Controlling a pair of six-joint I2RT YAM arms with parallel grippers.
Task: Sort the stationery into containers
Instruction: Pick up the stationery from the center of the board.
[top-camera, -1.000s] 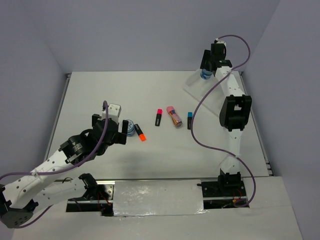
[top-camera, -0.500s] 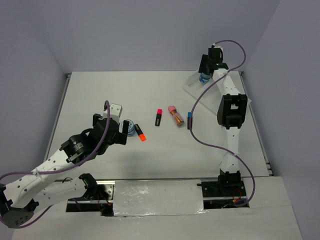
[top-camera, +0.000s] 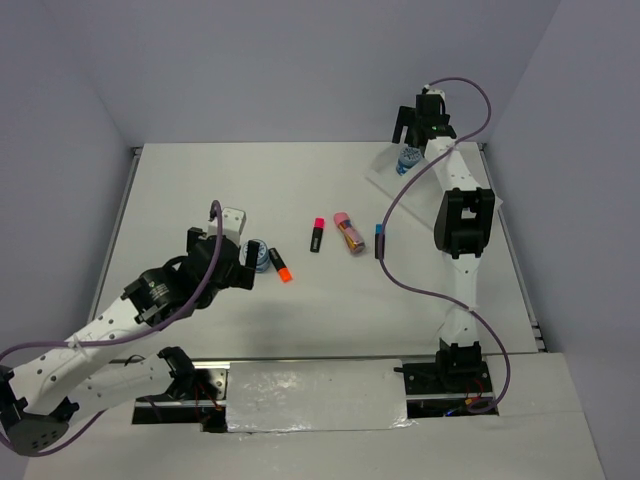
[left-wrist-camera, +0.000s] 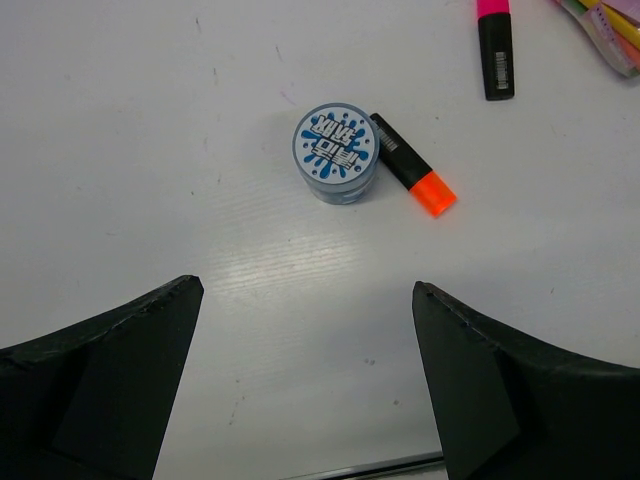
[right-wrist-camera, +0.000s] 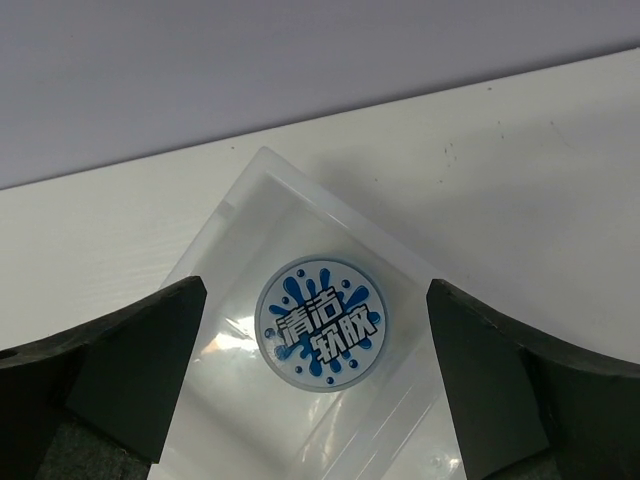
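White table (top-camera: 200, 190), seen from above, with two arms mounted at its near edge. The left arm reached over the near-left part of the table. Its left gripper (left-wrist-camera: 306, 288) was spread wide and held nothing, and it hung short of the first blue patterned roll (left-wrist-camera: 336, 150). The right arm stretched to the far right corner. There the right gripper (right-wrist-camera: 316, 287) was likewise wide open and empty, poised over the white tray (right-wrist-camera: 205, 265).

The second blue patterned roll (right-wrist-camera: 320, 323) lay flat, label up, on the floor of a tray compartment near one corner. Neither finger touched it. Which of the compartments this was could not be told.

The first roll stood on the bare table, with the orange-capped marker (left-wrist-camera: 412, 177) lying against its right side. Toward the table's middle lay, from left to right and apart from one another, the pink-capped marker (top-camera: 317, 234), the pink-capped brownish tube (top-camera: 348, 232) and the blue-capped marker (top-camera: 379, 241). All three rested on the table outside the tray.
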